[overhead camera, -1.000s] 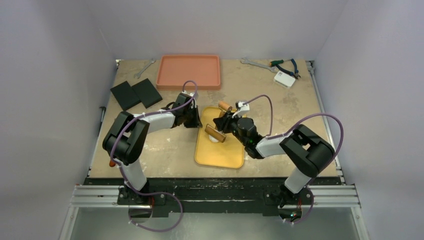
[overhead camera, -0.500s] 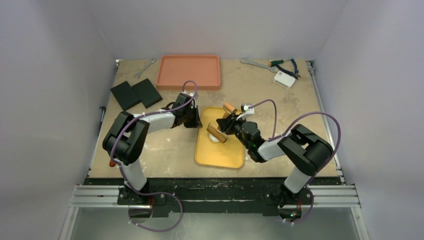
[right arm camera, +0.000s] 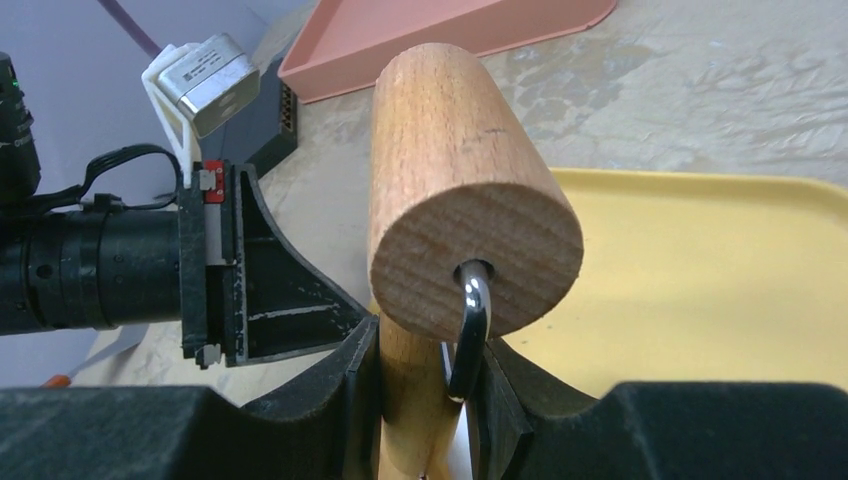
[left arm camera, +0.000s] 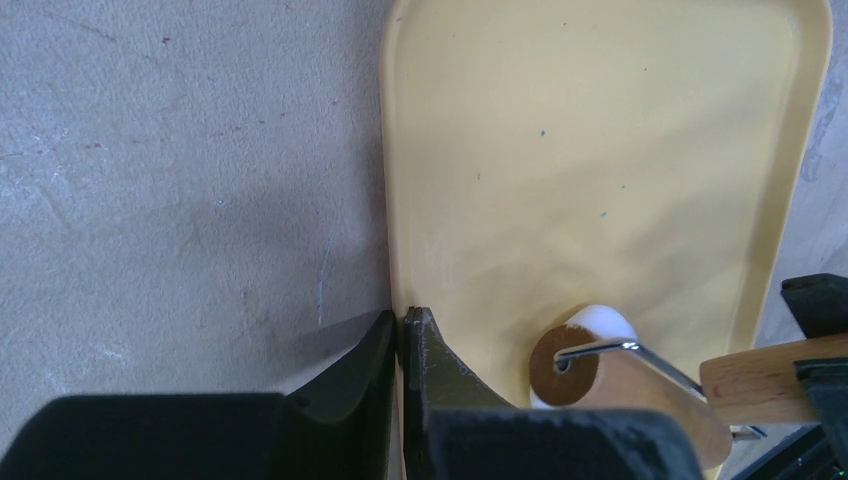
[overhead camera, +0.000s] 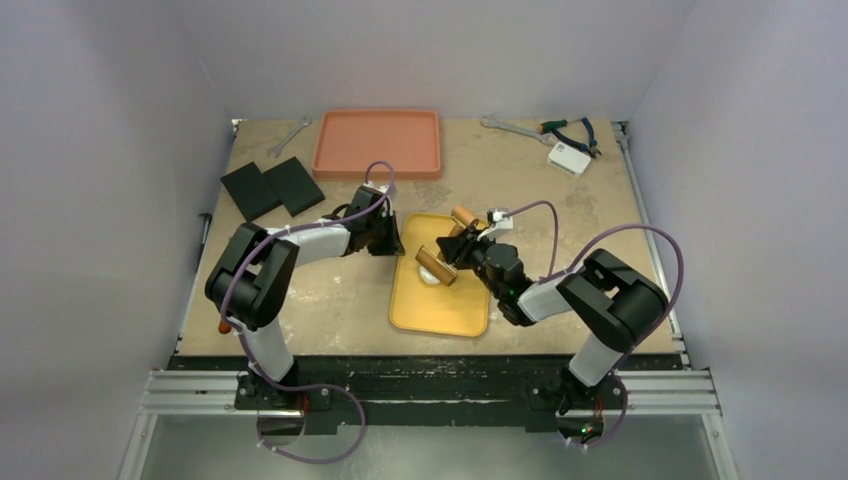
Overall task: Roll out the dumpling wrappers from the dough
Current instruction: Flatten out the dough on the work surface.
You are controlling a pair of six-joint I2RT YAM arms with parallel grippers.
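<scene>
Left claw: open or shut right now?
Shut. Left wrist view: the left claw has its jaws pressed together at the rim of the yellow tray.

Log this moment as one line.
left gripper shut at yellow tray rim | right gripper holding wooden roller | roller over white dough

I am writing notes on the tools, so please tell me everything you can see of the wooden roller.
The wooden roller looks like a two-ended pastry tool. It has a pale wooden handle with a browner wooden drum at each end, and each drum is carried on a bent metal wire that enters its end face. The right gripper is shut on the handle. The near drum rests on the white dough in the yellow tray. The far drum is raised and appears to touch nothing.
</scene>
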